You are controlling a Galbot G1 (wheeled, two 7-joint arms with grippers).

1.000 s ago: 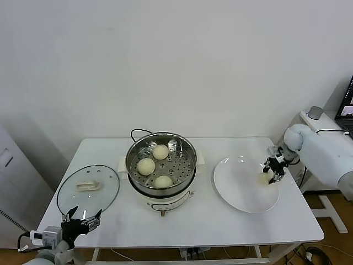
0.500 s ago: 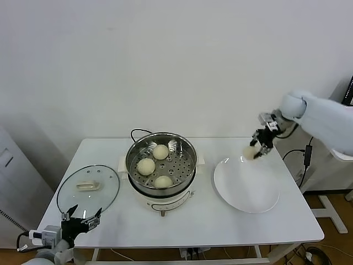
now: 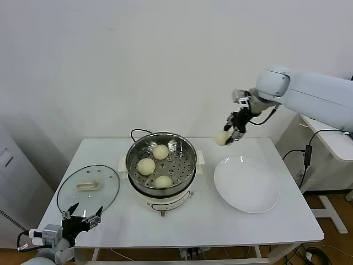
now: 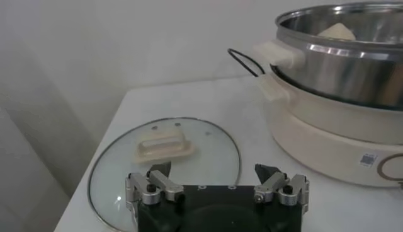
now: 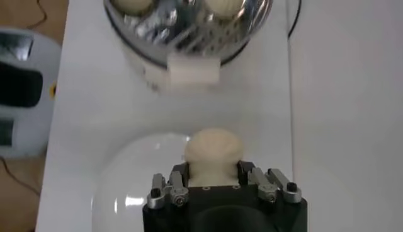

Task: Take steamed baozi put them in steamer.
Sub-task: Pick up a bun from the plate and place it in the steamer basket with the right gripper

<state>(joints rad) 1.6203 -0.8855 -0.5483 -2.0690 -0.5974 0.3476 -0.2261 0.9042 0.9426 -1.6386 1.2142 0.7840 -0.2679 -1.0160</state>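
Soft dough is the risk: the right tool (image 3: 231, 134) is closed on the last baozi (image 3: 222, 138), high between plate (image 3: 246, 185) and steamer (image 3: 161, 164), and it may slip out or land on the three buns (image 3: 146, 166) inside, while the left tool (image 3: 83, 218) waits open near the lid (image 3: 88, 189).

Plain white wall (image 3: 138, 61) behind everything, totally bare. White table (image 3: 182, 223) pushed up against it, thin metal legs underneath. Another white desk (image 3: 331, 141) off on the right with a cable hanging down, and a grey cabinet-looking thing (image 3: 14, 187) on the left
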